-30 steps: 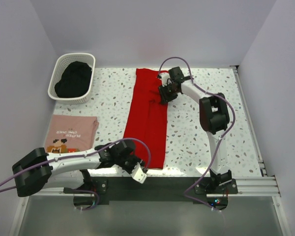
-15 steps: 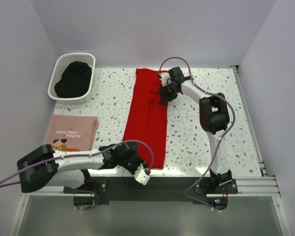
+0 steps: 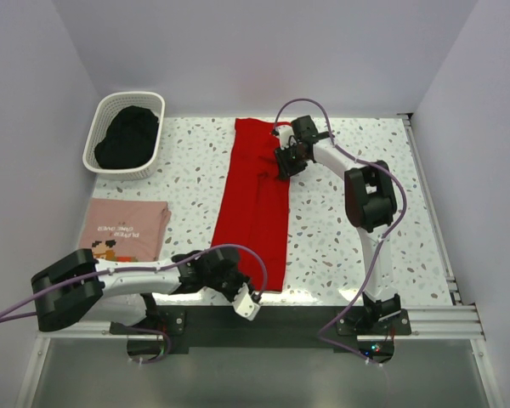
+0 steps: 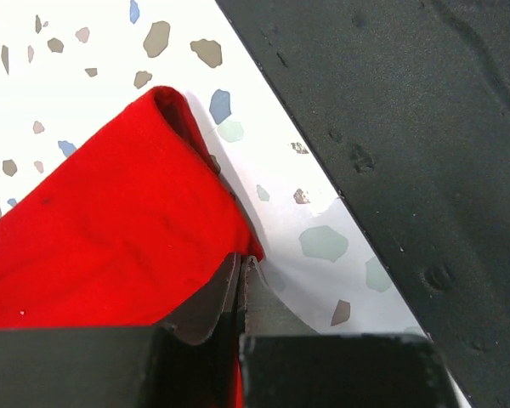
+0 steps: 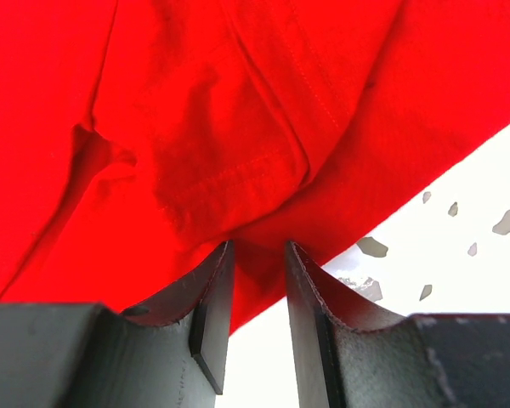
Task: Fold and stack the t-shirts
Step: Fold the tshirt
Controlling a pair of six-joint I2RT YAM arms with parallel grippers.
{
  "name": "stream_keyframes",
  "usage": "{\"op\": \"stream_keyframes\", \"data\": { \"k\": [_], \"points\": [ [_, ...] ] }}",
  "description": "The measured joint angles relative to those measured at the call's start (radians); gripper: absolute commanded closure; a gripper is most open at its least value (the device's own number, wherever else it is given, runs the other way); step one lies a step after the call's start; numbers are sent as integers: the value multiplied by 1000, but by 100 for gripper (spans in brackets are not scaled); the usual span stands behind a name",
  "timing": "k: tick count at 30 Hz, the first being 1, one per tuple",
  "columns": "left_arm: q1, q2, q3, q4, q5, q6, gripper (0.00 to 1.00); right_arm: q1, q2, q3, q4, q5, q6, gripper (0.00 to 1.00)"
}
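Note:
The red t-shirt (image 3: 257, 200) lies folded into a long strip down the middle of the table. My left gripper (image 3: 235, 286) is at its near hem by the table's front edge. In the left wrist view the gripper (image 4: 240, 259) is shut, with the edge of the red cloth (image 4: 110, 229) pinched between the tips. My right gripper (image 3: 280, 166) sits on the shirt's far right edge. In the right wrist view it (image 5: 259, 246) is partly open over the red cloth (image 5: 204, 127). The pink t-shirt (image 3: 123, 229) lies folded at the left.
A white basket (image 3: 97, 127) holding dark cloth stands at the back left. The black front rail (image 4: 408, 127) runs right beside the left gripper. White walls enclose the speckled table (image 3: 348, 246) on three sides.
My left arm has shifted a little to the right along the near edge, to the red shirt's hem. The right arm and the shirts have not moved.

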Motion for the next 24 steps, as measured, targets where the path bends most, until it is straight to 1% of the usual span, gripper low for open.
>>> {"op": "stream_keyframes", "data": {
  "k": [4, 9, 15, 24],
  "points": [
    [0, -18, 6, -34, -3, -1, 100, 0, 0, 0, 0, 13, -5, 67],
    [-1, -89, 30, -107, -1, -2, 100, 0, 0, 0, 0, 17, -8, 67],
    [-10, -148, 36, -157, -2, -6, 100, 0, 6, 7, -1, 19, -10, 68],
    [-78, -139, 36, -200, -31, -8, 100, 0, 15, 23, -4, 21, -13, 68]
  ]
}}
